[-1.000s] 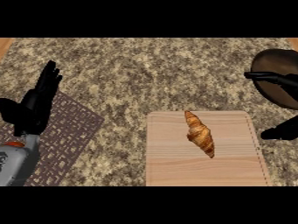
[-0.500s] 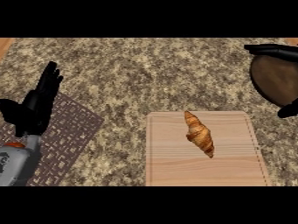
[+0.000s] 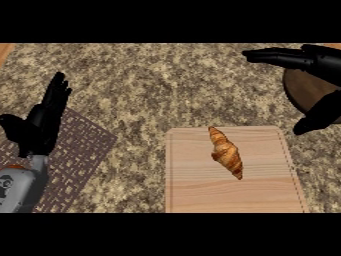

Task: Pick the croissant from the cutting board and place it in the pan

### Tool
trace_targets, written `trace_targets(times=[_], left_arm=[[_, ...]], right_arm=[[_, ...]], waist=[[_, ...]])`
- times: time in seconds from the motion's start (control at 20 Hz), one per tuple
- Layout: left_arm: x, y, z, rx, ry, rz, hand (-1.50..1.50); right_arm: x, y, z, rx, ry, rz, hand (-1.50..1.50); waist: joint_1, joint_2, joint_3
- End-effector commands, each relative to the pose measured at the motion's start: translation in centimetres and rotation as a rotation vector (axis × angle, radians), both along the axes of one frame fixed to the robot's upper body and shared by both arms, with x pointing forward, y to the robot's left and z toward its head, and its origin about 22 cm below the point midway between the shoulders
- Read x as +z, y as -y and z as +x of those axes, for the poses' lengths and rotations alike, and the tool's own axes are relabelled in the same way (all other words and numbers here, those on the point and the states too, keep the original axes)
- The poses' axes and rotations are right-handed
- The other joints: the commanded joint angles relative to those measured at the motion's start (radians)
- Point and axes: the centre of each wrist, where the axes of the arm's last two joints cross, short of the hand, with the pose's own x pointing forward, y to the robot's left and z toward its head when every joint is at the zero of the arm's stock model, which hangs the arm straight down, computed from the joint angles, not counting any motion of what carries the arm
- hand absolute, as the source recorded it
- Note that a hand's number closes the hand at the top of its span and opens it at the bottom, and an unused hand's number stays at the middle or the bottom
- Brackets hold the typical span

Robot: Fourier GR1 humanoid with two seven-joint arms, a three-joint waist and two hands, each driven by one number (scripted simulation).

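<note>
The right hand (image 3: 328, 75) has swung leftward over the pan (image 3: 306, 92), fingers spread, holding nothing. The croissant (image 3: 226, 151) lies on the cutting board (image 3: 202, 190), speckled worktop (image 3: 165, 85) around it. The left hand (image 3: 40, 122) rests open.

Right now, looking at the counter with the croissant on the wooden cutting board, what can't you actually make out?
- Dark round pan, head view: the right edge cuts it off and the black right hand covers much of it, so its inside barely shows.
- Dark woven mat, head view: the left hand and forearm hide part of it.
- The golden croissant shows in full, but the bottom edge cuts off the cutting board's near end.
</note>
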Motion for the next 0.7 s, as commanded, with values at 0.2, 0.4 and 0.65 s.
trace_targets(times=[0.2, 0.4, 0.65], left_arm=[[0.2, -1.1, -1.3, 0.002, -0.021, -0.006, 0.00], [2.0, -0.6, 0.8, 0.032, 0.009, -0.005, 0.00], [-1.1, -0.8, -2.1, 0.011, 0.013, 0.001, 0.00]], right_arm=[[-1.2, -3.9, -1.6, 0.179, -0.106, -0.022, -1.50], [-1.9, -3.4, -3.7, 0.110, -0.088, -0.133, -1.50], [-4.3, -2.6, -4.5, 0.040, -0.114, -0.136, -1.50]], waist=[[-0.006, -0.004, 0.000], [-0.014, -0.003, 0.000], [-0.007, -0.001, 0.001]])
